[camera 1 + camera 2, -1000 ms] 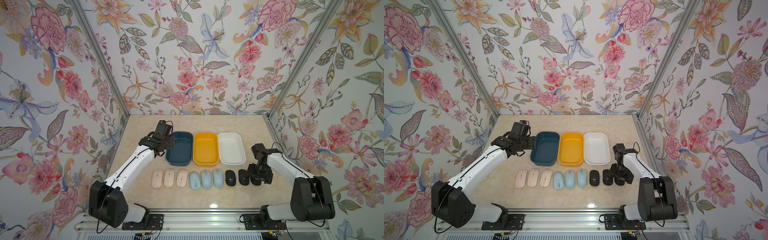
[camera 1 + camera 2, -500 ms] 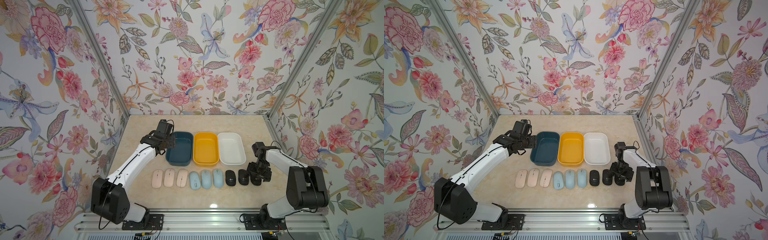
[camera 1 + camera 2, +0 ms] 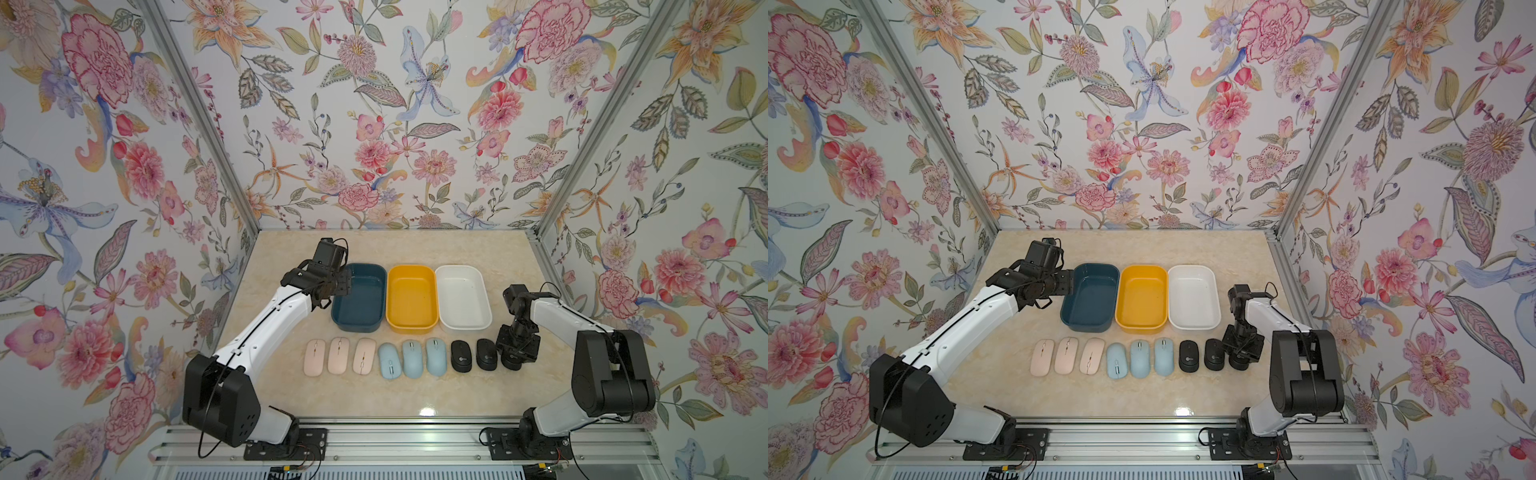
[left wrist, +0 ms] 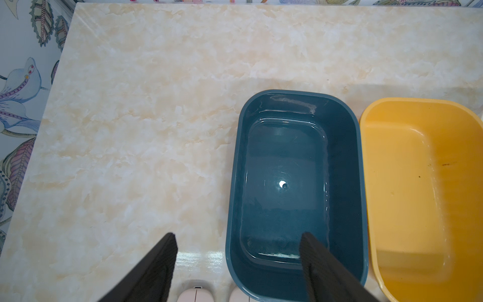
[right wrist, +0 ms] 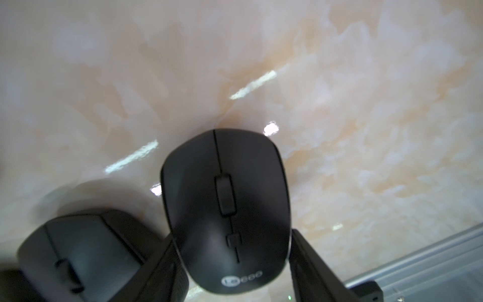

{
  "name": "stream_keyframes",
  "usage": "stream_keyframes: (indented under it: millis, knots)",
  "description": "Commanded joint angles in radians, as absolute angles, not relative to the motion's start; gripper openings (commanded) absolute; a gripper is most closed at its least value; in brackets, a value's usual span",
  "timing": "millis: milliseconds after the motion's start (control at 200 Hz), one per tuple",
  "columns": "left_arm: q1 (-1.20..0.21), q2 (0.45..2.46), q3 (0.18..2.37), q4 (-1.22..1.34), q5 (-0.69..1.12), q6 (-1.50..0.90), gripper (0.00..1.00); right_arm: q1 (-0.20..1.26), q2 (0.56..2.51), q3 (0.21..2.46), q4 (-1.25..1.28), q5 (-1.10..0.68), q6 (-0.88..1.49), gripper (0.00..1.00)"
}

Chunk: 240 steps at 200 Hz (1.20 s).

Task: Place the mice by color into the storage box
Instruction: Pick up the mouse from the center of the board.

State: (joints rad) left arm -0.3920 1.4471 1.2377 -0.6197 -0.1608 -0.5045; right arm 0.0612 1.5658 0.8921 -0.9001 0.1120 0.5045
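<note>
Right tool [image 5: 233, 237] low, seemingly clamped.

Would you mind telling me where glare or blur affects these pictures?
In both top views the picture is sharp, with one glare spot on the table near its front edge. Left wrist view: a small light reflection on the dark blue box floor. Right wrist view: table soft with streaky highlights, black mouse crisp, neighbouring mouse blurred.
</note>
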Motion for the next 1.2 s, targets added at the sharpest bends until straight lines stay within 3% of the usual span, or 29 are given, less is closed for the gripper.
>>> stream_keyframes:
  millis: [0,110,865,1195]
  knots:
    - [-0.390,1.449,1.260,-0.635,-0.158,-0.485,0.77,0.058,1.558,0.879,-0.896,0.116,0.514,0.60]
    - [-0.390,1.446,1.256,-0.637,-0.158,-0.482,0.77,0.058,1.535,0.884,-0.908,0.116,0.519,0.56]
    - [-0.390,1.448,1.254,-0.634,-0.153,-0.484,0.77,0.060,1.463,0.971,-1.026,0.136,0.507,0.55]
    - [-0.390,1.457,1.261,-0.635,-0.153,-0.487,0.77,0.067,1.434,1.173,-1.163,0.137,0.490,0.55]
